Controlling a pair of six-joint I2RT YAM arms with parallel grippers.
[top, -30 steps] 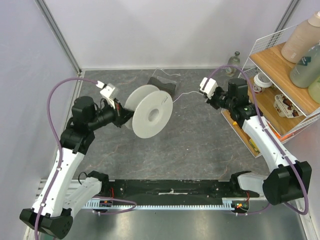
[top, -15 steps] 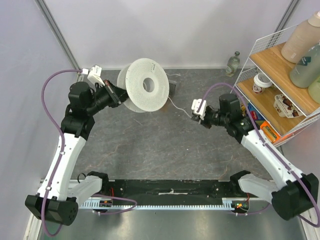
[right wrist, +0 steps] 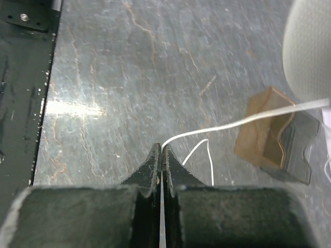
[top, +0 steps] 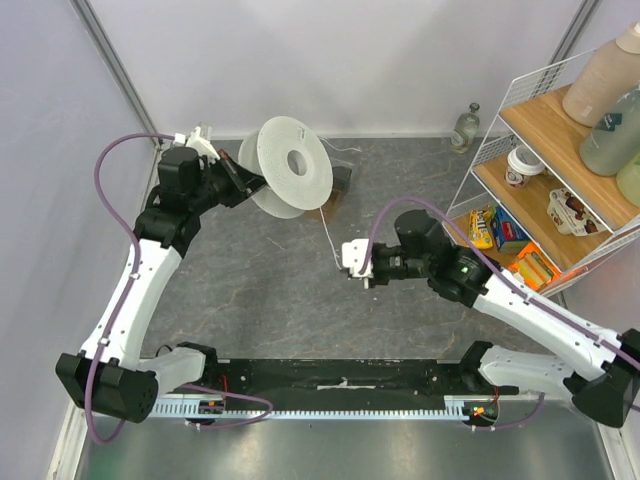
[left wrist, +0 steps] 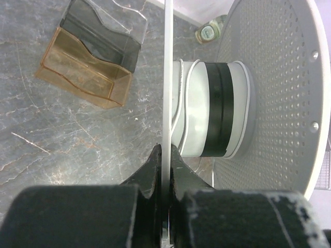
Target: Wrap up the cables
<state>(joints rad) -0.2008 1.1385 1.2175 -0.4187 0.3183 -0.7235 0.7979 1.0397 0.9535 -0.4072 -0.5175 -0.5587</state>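
Top external view shows the left gripper clamped on the flange of the white spool near the far edge of the table, the right gripper pinching the cable mid-table, with barely 2 turns visible on the hub and most wrapping apparently left.

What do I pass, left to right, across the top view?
From the left: left claw → spool it grips → right claw pinching the cable → small glass bottle → wire shelf.
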